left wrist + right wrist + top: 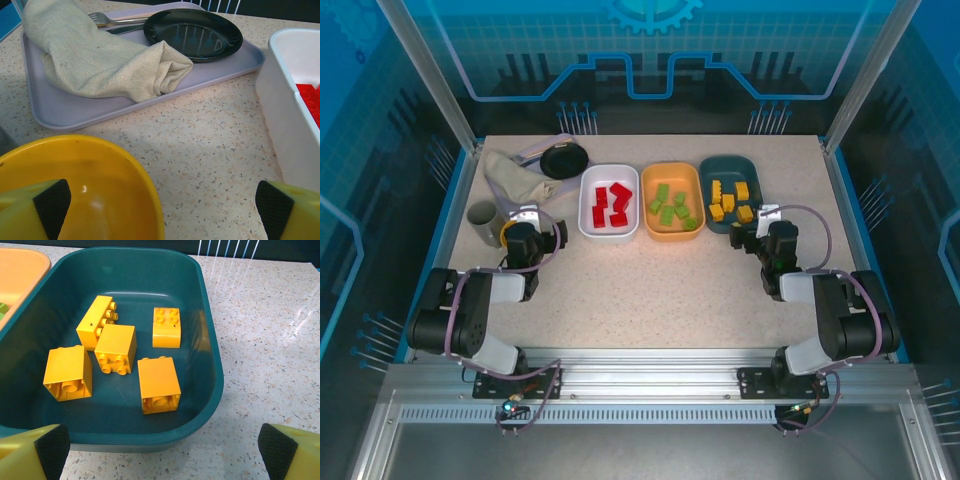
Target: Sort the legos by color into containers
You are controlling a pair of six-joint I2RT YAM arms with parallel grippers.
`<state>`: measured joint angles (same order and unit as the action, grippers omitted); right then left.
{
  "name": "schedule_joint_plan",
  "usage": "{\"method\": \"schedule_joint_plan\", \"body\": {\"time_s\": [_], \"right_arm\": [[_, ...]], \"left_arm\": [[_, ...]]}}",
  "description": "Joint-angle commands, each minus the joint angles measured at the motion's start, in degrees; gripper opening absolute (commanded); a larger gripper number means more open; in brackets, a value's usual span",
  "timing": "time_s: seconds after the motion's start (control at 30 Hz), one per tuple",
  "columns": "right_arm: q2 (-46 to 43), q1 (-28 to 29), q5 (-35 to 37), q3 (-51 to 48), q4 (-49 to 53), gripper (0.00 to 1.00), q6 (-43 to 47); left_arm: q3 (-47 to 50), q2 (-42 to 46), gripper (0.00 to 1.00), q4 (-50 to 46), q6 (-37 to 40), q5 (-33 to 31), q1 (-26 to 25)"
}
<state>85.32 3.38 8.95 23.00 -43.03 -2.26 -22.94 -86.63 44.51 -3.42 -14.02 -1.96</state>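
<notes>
Bricks are grouped by colour: red bricks (pixel 609 208) in the white tray (pixel 583 212), green bricks (pixel 672 207) in the orange tray (pixel 672 167), yellow bricks (pixel 116 347) in the teal tray (pixel 212 350). Every brick in view lies inside a tray.

Judgement: sorting looks complete, which would explain both arms hovering above the table (pixel 650 290) with nothing carried.

Left claw (pixel 165 205) is spread wide and empty, partly above a yellow bowl (pixel 85 180). Right claw (pixel 165 445) is spread wide and empty, just short of the teal tray's near wall.

Around: grey cup (pixel 481 213) beside the bowl. A flat lilac tray (pixel 65 107) holds a folded cloth (pixel 100 60), black plate (pixel 192 32) and fork (pixel 107 20). Nothing crowds the three trays.
</notes>
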Motion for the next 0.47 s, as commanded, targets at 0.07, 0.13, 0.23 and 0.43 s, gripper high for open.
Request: {"method": "schedule_joint_plan", "body": {"time_s": [0.07, 0.13, 0.23, 0.43], "right_arm": [[0.8, 0.9, -3.2, 1.6, -0.4, 1.0, 2.7], [0.8, 0.4, -4.7, 1.8, 0.0, 1.0, 2.7], [0.9, 0.4, -4.9, 1.9, 0.1, 1.0, 2.7], [0.8, 0.2, -5.4, 1.8, 0.0, 1.0, 2.8]], "left_arm": [[0.2, 0.0, 0.99, 2.3, 0.5, 1.1, 0.7], [0.2, 0.0, 0.99, 2.3, 0.5, 1.1, 0.7], [0.2, 0.0, 0.99, 2.3, 0.5, 1.1, 0.7], [0.3, 0.0, 0.99, 2.3, 0.6, 1.1, 0.7]]}}
